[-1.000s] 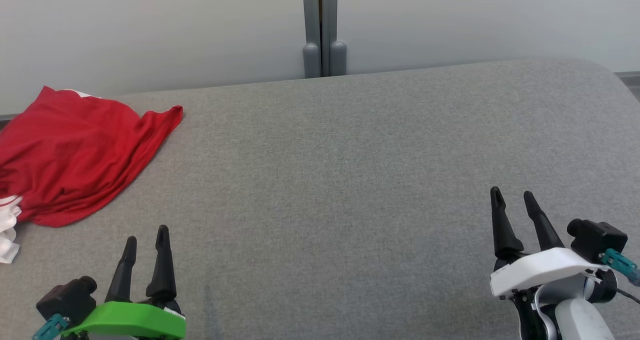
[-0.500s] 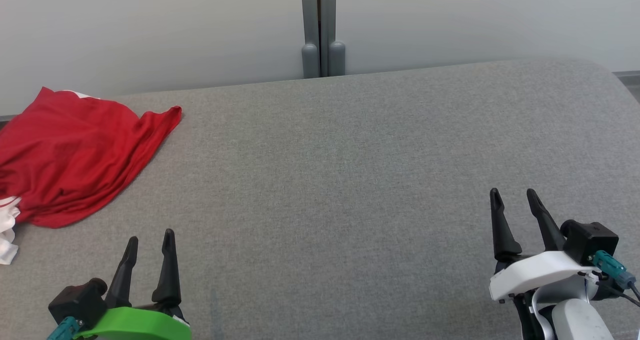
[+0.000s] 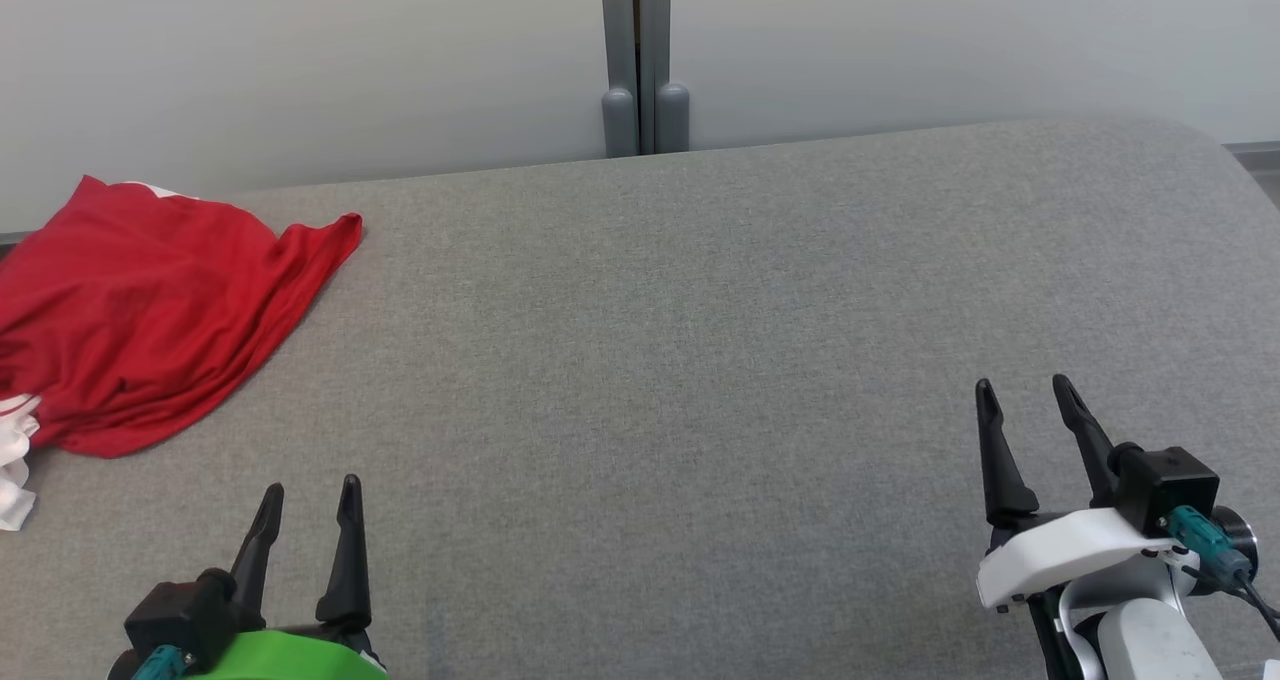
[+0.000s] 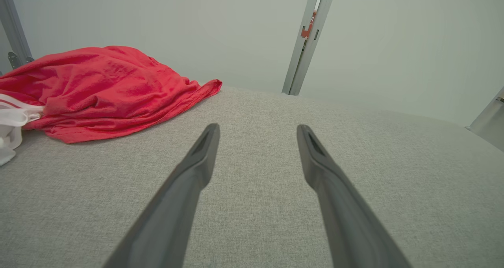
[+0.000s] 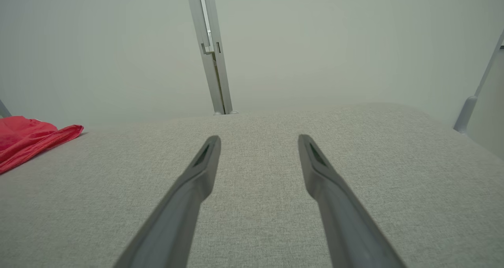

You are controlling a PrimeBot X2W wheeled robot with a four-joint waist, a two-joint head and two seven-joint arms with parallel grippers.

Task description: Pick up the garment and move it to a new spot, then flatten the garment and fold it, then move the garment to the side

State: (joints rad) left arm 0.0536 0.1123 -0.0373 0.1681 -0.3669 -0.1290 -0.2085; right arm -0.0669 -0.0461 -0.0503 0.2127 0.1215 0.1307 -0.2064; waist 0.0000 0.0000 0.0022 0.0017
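Garment: one item, red, lying in a crumpled, unfolded heap at the far left of the grey padded surface, close to its back edge. One corner points toward the middle of the surface. White fabric shows at the heap's near-left edge. It cannot be told whether this is trim on the same piece or separate cloth.

Grippers: two, each with two dark fingers.
- The left gripper has a green housing. It sits at the near left, just short of the heap and not touching it. Its fingers are spread and nothing is between them, which the left wrist view confirms.
- The right gripper has a white housing. It sits at the near right, well apart from the garment. Its fingers are likewise spread and hold nothing.

The fingertips hover above the surface.

Surroundings: one pale wall stands behind the surface. One grey upright, made of two strips with two rounded feet, stands at the middle of it.

Cut off or unclear:
- The garment's left side runs out of the head view, so its full outline and type cannot be made out.
- The white fabric is also cropped at that edge.
- The left gripper's housing is cropped by the bottom edge.
- The right arm below its housing runs out of frame.
- In the right wrist view just one red corner of the garment shows, at the left edge.
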